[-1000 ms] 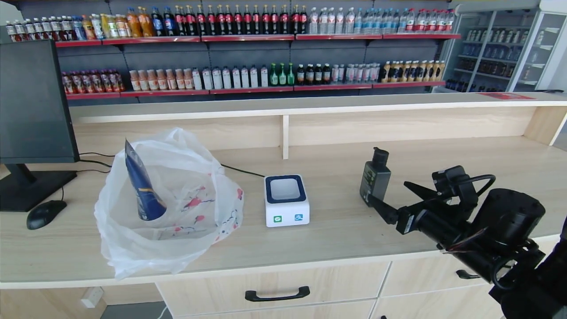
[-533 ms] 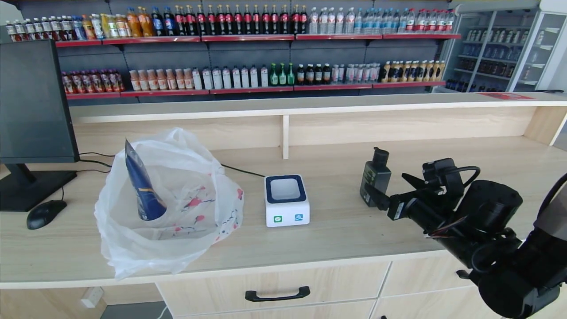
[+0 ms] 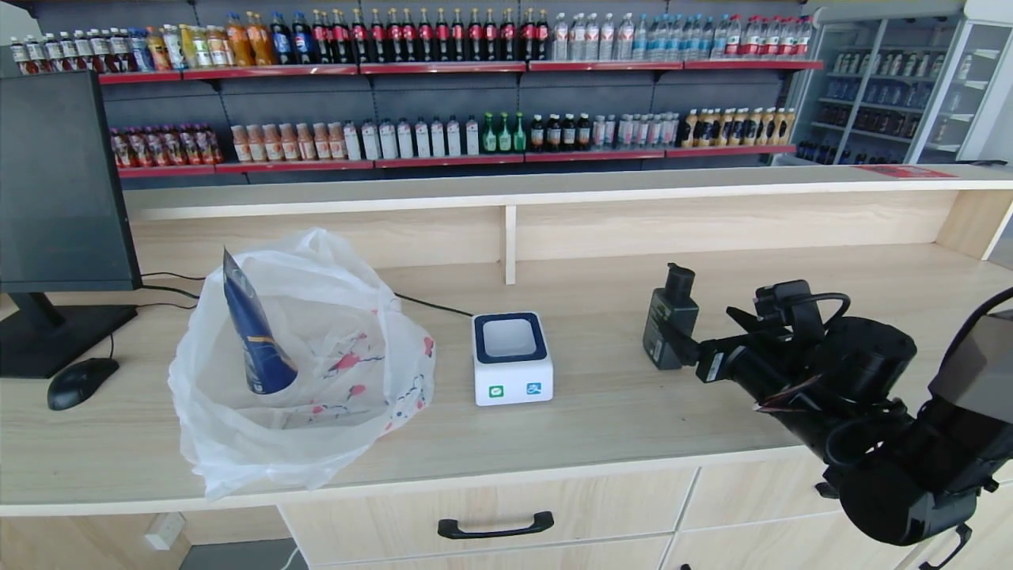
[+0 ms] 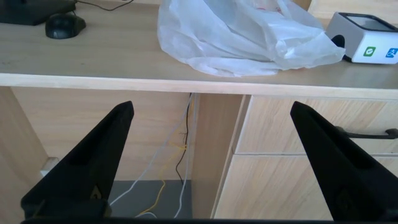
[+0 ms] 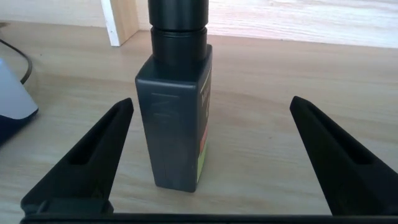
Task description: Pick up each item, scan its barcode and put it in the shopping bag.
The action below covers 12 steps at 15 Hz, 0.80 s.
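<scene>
A dark, square-sided bottle [image 3: 670, 315] with a black cap stands upright on the wooden counter [image 3: 601, 404], right of the scanner [image 3: 511, 356]. My right gripper [image 3: 707, 331] is open at the bottle's level. In the right wrist view the bottle [image 5: 177, 124] stands between the spread fingers [image 5: 87, 168] without either touching it. The white shopping bag [image 3: 316, 372] sits at the left with a blue pouch [image 3: 253, 328] upright inside. My left gripper [image 4: 211, 109] hangs open in front of the counter, holding nothing.
A monitor [image 3: 55, 182] and a mouse [image 3: 79, 381] are at the far left. A raised ledge with a divider [image 3: 510, 244] runs along the back of the counter. Drawers with a black handle [image 3: 495, 526] are underneath. My right arm reaches in from the right of the bottle.
My right arm has moved forward and left, bringing its open fingers up around the bottle. The bottle, bag and scanner have not moved.
</scene>
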Available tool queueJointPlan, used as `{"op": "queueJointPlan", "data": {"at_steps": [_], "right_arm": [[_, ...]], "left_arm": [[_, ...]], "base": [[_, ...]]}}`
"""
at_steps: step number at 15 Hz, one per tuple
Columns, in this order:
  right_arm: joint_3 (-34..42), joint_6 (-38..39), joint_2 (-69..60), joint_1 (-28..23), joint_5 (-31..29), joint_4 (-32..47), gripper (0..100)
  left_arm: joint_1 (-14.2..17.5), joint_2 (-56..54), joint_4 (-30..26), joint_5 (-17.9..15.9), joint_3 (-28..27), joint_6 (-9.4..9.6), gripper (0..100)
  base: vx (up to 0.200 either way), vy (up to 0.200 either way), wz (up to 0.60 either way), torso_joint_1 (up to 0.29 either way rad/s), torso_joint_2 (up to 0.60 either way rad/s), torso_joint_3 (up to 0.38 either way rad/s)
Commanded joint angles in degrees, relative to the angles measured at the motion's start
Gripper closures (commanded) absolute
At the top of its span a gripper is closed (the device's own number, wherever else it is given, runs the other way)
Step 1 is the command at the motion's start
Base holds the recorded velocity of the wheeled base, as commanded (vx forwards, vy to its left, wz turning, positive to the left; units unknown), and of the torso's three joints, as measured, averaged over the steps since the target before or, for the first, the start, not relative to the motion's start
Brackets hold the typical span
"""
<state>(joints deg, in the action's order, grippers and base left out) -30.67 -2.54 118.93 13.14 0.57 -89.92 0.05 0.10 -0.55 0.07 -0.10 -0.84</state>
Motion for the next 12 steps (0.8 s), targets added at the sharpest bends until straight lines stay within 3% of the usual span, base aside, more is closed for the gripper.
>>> {"op": "queueJointPlan", "data": {"at_steps": [1, 12], "right_arm": [[-0.4, 0.0, 1.0, -0.1, 0.0, -0.1, 0], [-11.3, 0.0, 10.0, -0.3, 0.1, -0.1, 0]], "left_arm": [[0.0, 0.0, -0.1, 0.0, 0.0, -0.04, 0], [0.0, 0.0, -0.1, 0.0, 0.0, 0.14, 0]], "base": [[0.0, 0.0, 0.0, 0.0, 0.0, 0.0], [0.0, 0.0, 0.0, 0.0, 0.0, 0.0]]}}
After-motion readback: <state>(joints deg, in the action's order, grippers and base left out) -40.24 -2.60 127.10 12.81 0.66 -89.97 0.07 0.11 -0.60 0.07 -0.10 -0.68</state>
